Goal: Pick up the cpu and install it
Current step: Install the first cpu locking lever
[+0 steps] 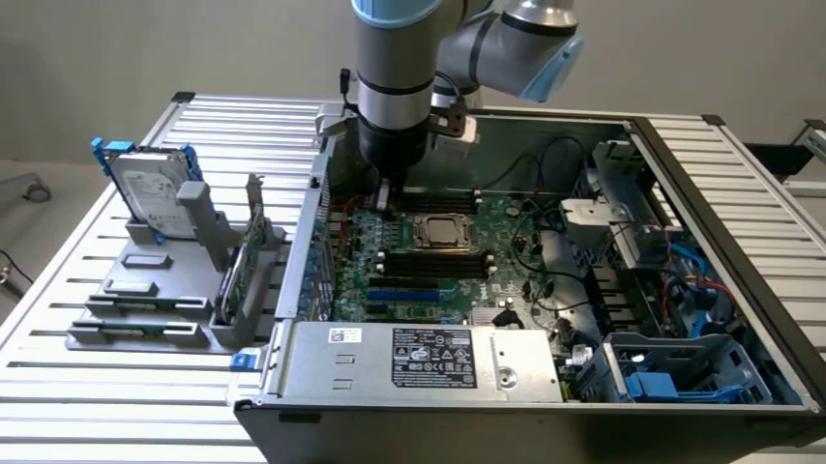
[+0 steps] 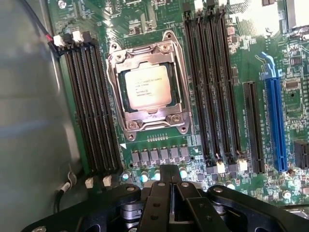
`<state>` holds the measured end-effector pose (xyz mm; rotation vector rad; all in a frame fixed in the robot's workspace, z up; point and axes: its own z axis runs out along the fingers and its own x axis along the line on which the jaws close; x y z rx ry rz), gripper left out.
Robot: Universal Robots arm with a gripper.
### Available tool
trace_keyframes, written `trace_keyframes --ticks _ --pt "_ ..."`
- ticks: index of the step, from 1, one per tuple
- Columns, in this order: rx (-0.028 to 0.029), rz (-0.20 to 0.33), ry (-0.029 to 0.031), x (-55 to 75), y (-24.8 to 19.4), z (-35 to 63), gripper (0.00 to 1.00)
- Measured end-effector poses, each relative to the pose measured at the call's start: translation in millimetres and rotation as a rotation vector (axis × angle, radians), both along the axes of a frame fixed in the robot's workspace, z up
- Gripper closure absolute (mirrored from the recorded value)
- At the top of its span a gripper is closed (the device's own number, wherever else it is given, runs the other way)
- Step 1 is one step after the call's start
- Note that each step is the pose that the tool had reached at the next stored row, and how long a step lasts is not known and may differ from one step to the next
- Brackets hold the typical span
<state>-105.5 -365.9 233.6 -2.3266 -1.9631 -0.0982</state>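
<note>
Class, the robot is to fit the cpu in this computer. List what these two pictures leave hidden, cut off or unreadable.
- Print on the cpu, seated in the socket frame: too small to read in the wrist view, and smaller still in the exterior view.
- Hard drive: lower part hidden by its grey stand, exterior view.
- Arm: cut off by the top edge.

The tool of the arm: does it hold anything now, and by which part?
Nothing is held. The tool is shut and empty above the motherboard, and the cpu lies in its socket.
</note>
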Motion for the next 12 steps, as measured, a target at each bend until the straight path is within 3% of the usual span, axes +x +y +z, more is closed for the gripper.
trace_keyframes --ticks 3,9,12 --pt "-0.0021 0.027 -0.0137 0.1 0.3 0.0 0.89" --pt "-0.0086 0.073 -0.0603 0.1 1.2 0.0 0.89" --pt "-0.0117 0.097 -0.0802 0.0 1.6 -0.1 0.89"
